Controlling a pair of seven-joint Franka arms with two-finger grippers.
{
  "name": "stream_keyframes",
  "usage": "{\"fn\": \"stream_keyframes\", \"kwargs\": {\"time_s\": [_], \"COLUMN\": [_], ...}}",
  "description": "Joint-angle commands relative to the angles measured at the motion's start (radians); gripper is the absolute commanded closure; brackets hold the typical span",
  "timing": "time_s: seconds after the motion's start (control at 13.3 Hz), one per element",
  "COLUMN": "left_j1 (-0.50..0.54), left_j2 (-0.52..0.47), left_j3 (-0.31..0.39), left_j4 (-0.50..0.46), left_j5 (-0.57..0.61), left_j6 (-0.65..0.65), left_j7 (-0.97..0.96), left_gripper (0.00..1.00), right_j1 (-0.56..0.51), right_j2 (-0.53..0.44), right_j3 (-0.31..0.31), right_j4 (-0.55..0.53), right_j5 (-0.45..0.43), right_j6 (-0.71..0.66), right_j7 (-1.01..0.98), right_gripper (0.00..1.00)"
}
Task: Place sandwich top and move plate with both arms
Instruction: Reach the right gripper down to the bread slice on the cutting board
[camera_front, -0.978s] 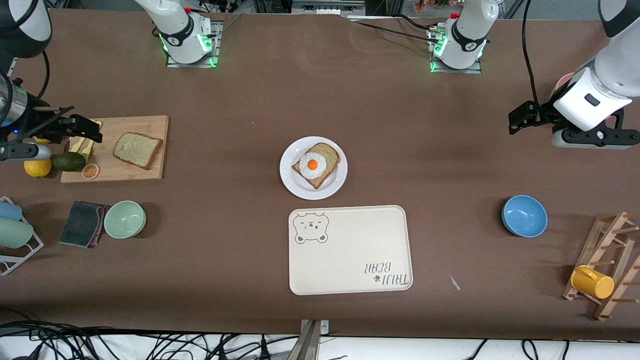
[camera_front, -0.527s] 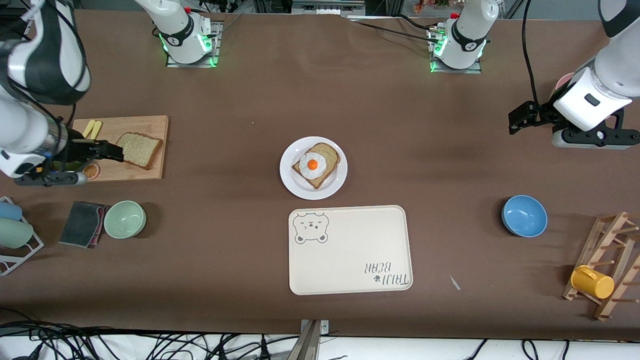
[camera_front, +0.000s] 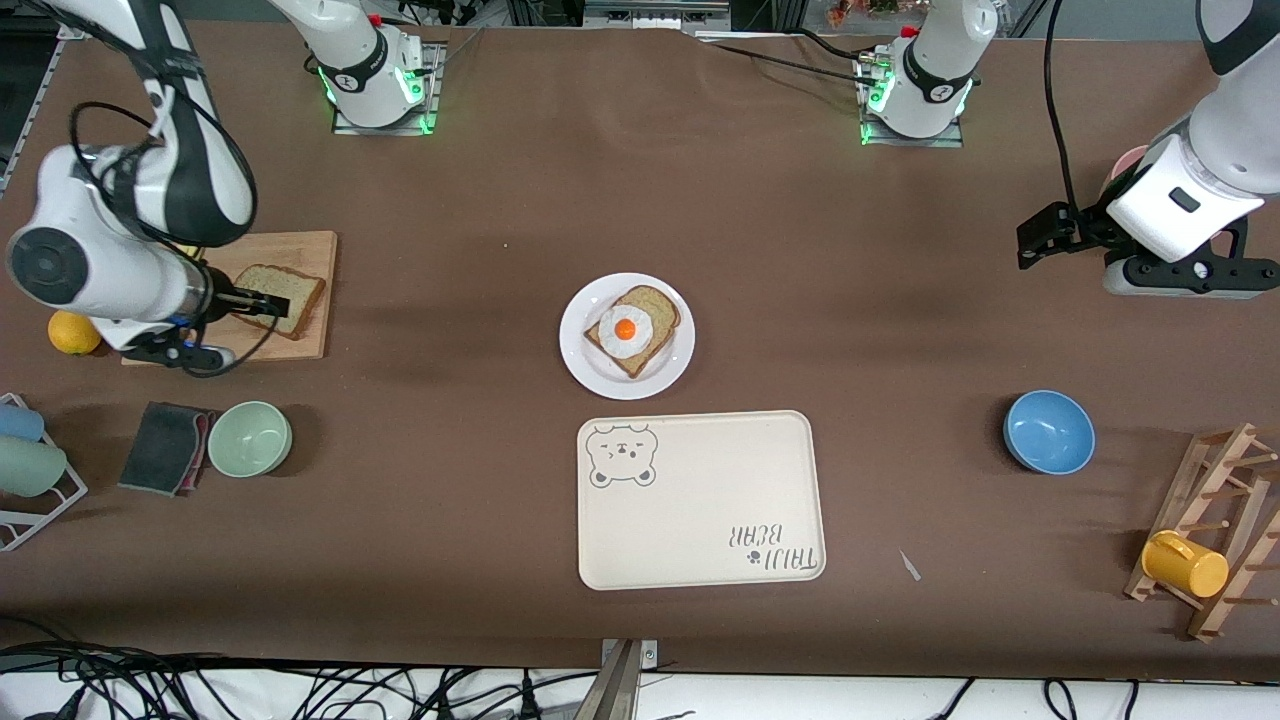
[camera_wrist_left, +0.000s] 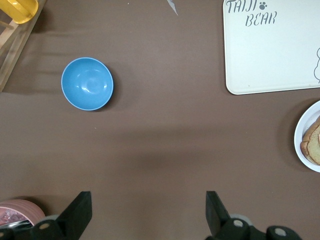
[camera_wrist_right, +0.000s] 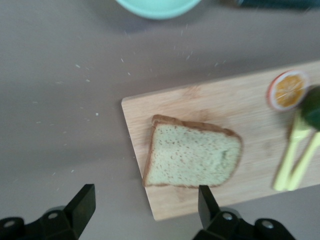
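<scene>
The sandwich top, a plain tan slice with a dark crust, lies flat on a wooden cutting board at the right arm's end of the table. My right gripper hangs open over the slice's edge and holds nothing. In the right wrist view the sandwich top lies just past the right gripper, whose jaws stand wide apart. The white plate sits mid-table and carries a bread slice with a fried egg. My left gripper waits open over bare table at the left arm's end.
A cream bear tray lies nearer the camera than the plate. An orange slice and yellow sticks share the board. A green bowl, dark cloth, blue bowl and yellow mug on a wooden rack are nearby.
The right arm has swung in from the table's end across the cutting board, bringing its gripper over the plain slice. The left arm has not moved.
</scene>
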Motion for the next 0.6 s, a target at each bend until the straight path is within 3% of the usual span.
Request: {"fn": "stream_keyframes", "kwargs": {"time_s": [0.0,0.15,0.53], "left_j1": [0.001,0.001,0.001], "left_j2": [-0.017,-0.018,-0.017], "left_j3": [-0.008,-0.008,-0.008], "left_j4": [-0.018,-0.018,-0.018], "left_j5": [0.040,0.040,0.040], "left_j6": [0.008,0.008,0.008], "left_j7": [-0.011,-0.011,-0.011], "left_gripper": [0.00,0.00,0.00], "right_j1": [-0.005,-0.009,-0.011], "right_j2": [0.019,0.058,0.109], "right_j3": [0.005,-0.005,-0.032], "right_j4": [-0.083,-0.083,-0.082], "right_j5": [-0.056,-0.117,-0.116], "right_j6": [0.099,0.129,0.165], "right_j7": [0.090,0.096,0.098], "right_gripper": [0.16,0.19,0.24]}}
